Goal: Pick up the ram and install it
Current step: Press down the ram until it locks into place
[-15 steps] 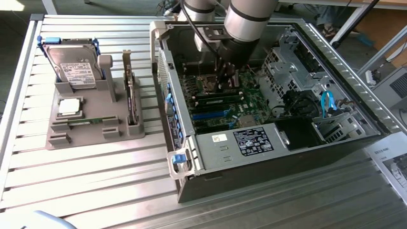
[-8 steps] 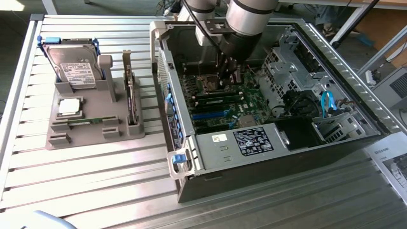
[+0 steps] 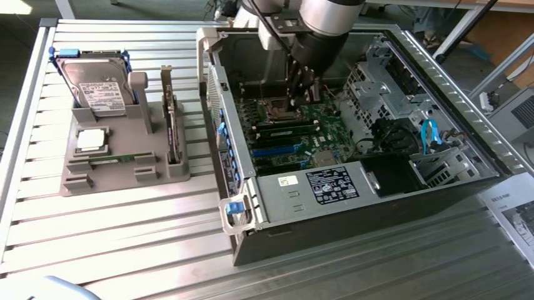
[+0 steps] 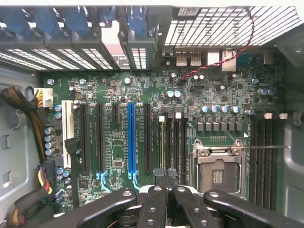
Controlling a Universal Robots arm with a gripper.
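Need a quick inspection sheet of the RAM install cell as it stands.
Surface: slatted metal table.
Job's things: what looks like one ram stick lying in the grey tray; open PC case, motherboard exposed.
Clutter: hard drive, processor chip, expansion card, all on the tray.
Grippers: gripper shut, low over the motherboard by the CPU socket; held item cannot be told.
Cables: blue cable; red-black wire.
Surroundings: printed sheet.

The exterior view looks down obliquely from a distance at the surface (image 3: 125,219) and open computer case (image 3: 351,206). The wrist view faces the motherboard (image 4: 142,118) closely; both views share it.
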